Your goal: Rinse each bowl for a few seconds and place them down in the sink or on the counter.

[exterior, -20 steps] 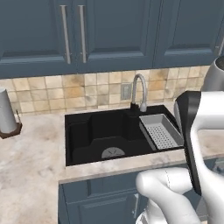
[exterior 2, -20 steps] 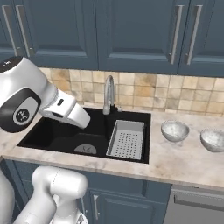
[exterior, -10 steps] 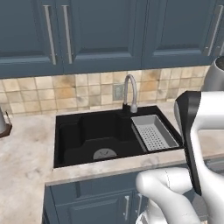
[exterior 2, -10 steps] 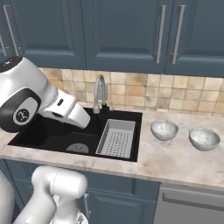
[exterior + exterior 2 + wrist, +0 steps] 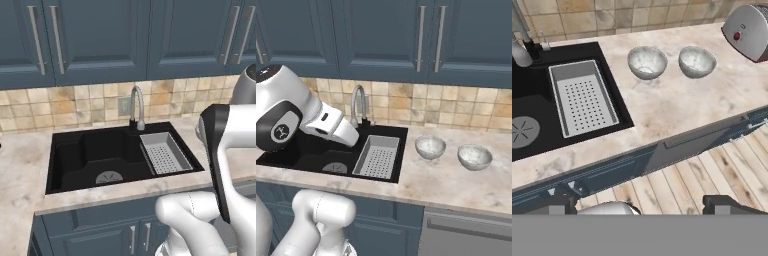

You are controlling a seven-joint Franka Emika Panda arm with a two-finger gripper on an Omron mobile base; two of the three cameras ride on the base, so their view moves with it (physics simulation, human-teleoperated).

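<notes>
Both bowls sit dry on the counter (image 5: 677, 107) beside the sink (image 5: 532, 127), set side by side so either can be taken in turn: in the hand view the nearer bowl (image 5: 646, 62) is at twelve o'clock and the farther bowl (image 5: 696, 61) at one o'clock, apart from each other. The gripper (image 5: 639, 204) hangs back over the counter's front edge, fingers spread wide and empty, judged to be lining up a first reach. Bare counter fronts the bowls; a grey tray (image 5: 583, 98) fills the sink's near end, while a toaster-like appliance (image 5: 749, 31) crowds two o'clock.
</notes>
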